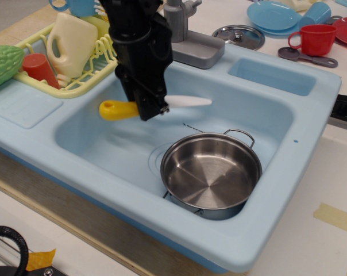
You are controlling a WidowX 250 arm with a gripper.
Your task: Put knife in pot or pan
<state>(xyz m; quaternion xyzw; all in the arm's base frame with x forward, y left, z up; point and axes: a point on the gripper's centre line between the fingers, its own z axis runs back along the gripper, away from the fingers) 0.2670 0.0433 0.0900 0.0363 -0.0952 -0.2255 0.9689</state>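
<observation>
Knife [162, 105] is up in the air above the sink basin, lying about level: chunky yellow plastic handle sticking out on the left, flat white rounded blade out to the right. Black tool [152, 109] is closed around its middle, where handle meets blade, gripping it. Knife is clear of the basin floor and up-left of the pot [211, 173], not over it.

Pot is shallow, round, shiny steel, one wire loop handle visible at its far rim; it sits on the floor of the sink and is empty inside.

Sink [288, 121] is pale blue moulded plastic with a smaller shallow recess at the back right. Grey faucet [185, 34] stands on the back rim.

Yellow wire-style rack [84, 72] at the left holds a cream plastic jug [70, 40] and a red cup [38, 68]; a bumpy green vegetable [2, 62] lies beside it.

Behind on the desk [311, 230]: flat steel lid [238, 35] with knob, red mug [315, 39], purple-grey spoon [305, 56], blue plate [274, 15].
</observation>
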